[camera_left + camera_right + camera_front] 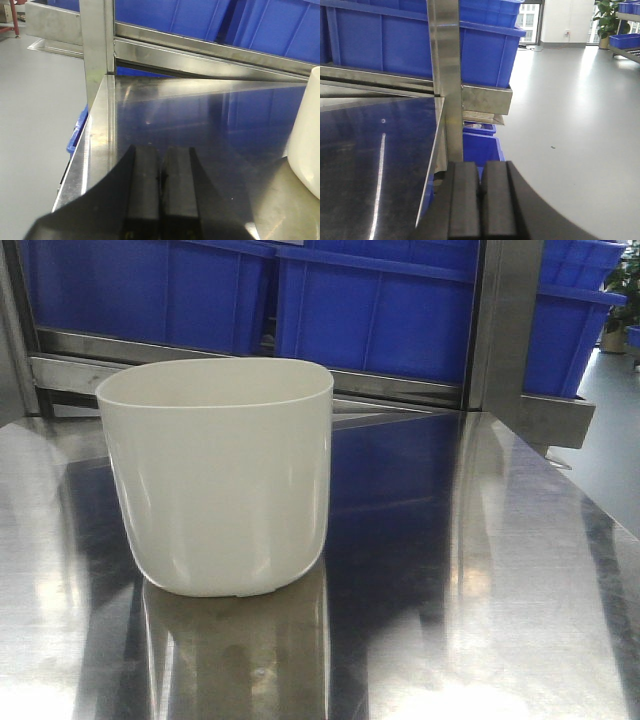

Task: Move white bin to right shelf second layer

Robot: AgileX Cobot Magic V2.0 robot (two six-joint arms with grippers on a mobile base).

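The white bin (218,475) stands upright and empty on the mirror-like steel tabletop (470,570), left of centre in the front view. Its wall also shows at the right edge of the left wrist view as the white bin (306,132). My left gripper (161,149) hovers low over the table's left part, shut with nothing between its fingers, well left of the bin. My right gripper (481,164) is shut and empty too, hanging past the table's right edge (431,170). Neither gripper shows in the front view. The right shelf second layer is out of view.
A steel rack behind the table carries large blue crates (375,310). Upright steel posts (97,50) (447,70) stand at the table's back corners. More blue crates (479,145) sit low beside the table on the right, with grey floor (570,125) beyond.
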